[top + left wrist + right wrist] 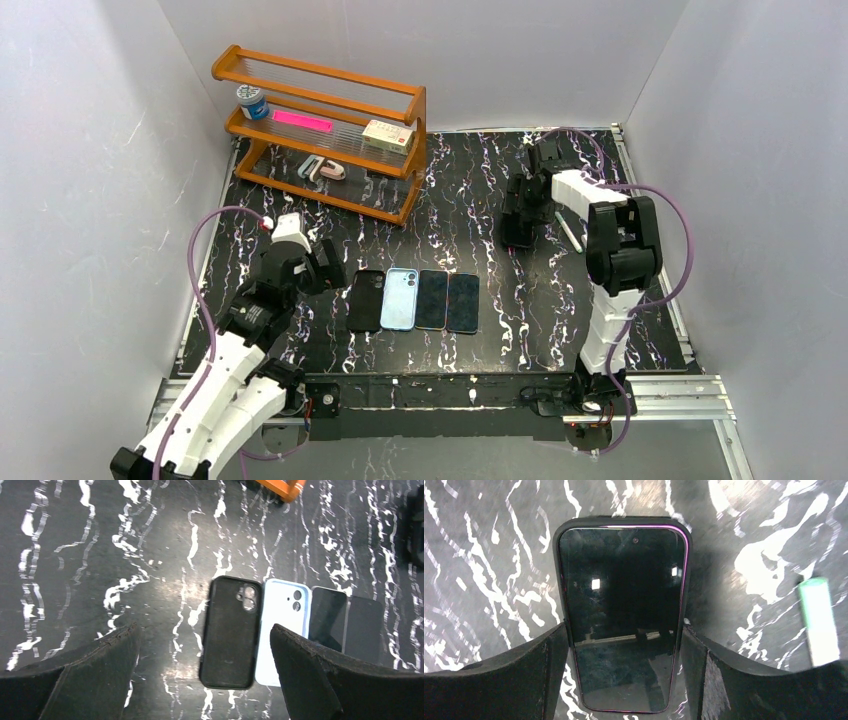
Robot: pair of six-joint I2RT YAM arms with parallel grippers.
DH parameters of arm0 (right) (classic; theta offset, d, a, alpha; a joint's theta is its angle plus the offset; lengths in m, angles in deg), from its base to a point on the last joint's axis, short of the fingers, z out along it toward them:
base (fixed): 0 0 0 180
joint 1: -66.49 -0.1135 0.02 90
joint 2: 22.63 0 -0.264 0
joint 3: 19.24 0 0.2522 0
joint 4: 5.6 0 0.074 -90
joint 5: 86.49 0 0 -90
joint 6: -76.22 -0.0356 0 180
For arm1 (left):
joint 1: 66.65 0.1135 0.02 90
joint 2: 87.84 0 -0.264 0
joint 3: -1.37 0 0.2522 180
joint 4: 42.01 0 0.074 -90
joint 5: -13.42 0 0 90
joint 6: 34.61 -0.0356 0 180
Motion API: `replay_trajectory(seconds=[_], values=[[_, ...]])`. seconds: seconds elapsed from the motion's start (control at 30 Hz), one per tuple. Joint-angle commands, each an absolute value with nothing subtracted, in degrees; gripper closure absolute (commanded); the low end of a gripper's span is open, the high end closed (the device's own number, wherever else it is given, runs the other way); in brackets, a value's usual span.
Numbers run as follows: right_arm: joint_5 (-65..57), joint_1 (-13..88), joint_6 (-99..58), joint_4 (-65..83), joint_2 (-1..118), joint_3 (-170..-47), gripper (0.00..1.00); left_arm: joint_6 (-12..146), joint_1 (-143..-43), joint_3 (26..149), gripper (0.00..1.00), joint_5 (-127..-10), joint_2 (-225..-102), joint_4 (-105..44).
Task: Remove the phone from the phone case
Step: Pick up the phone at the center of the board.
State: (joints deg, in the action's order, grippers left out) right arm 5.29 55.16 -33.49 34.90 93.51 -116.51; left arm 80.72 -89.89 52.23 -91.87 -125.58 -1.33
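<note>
A dark-screened phone (621, 590) lies face up in a black phone case (557, 540) on the marbled table. My right gripper (625, 630) straddles its lower half, with both fingers pressed against the case's long sides. In the top view the right gripper (515, 225) is at the back right and covers the phone. My left gripper (204, 630) hangs open above the table, holding nothing, with a black case (230, 635) lying open side up below and between its fingers. In the top view the left gripper (325, 268) is just left of that row.
A row lies mid-table: a black case (365, 300), a light blue case (399, 298) and two dark phones (432, 299) (463, 302). A white pen with a green tip (819, 615) lies right of the gripped phone. An orange shelf (320, 130) stands back left.
</note>
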Motion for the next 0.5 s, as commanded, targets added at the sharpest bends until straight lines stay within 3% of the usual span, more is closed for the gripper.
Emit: replay_trajectory(seconds=[0.0, 0.07, 0.47], values=[[-4.5, 54.6, -35.1, 32.1, 87.2, -112.0, 0.95, 85.1, -89.6, 52.0, 0.02, -84.5, -128.3, -5.0], [-6.8, 54.6, -35.8, 29.7, 84.5, -109.6, 0.99, 87.1, -89.6, 52.1, 0.02, -81.7, -129.6, -7.2], [-14.8, 48.9, -41.9, 15.7, 68.4, -95.9, 0.99, 95.9, -89.6, 57.7, 0.02, -72.4, -139.1, -12.4]])
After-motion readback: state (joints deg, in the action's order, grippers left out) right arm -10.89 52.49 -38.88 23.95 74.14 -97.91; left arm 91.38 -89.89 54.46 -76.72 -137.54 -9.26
